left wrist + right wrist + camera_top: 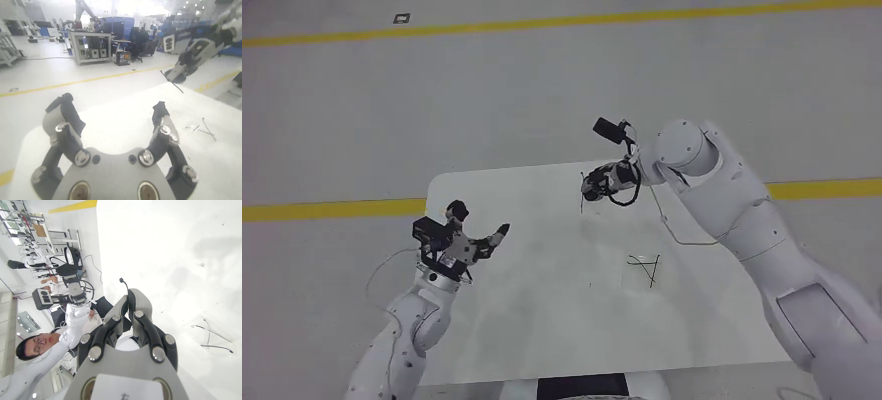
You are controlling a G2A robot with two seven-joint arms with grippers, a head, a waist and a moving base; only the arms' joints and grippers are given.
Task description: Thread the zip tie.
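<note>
The zip tie (121, 280) sits pinched in the right claw (129, 294), which is closed tight on its strap and held above the table's (542, 320) far edge. It looks straight, with no loop made, so the threading is all still to do. The left claw (113, 102) hangs wide open and empty. Spare ties (644, 268) lie on the table.

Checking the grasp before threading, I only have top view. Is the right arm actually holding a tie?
Observer: Yes. In the right wrist view the right gripper has its jaws shut on the zip tie, and the tie's head end pokes out past the tips.
Operator: Anything in the left one?
Observer: No. The left wrist view shows the left gripper with its jaws open and nothing between them.
</note>
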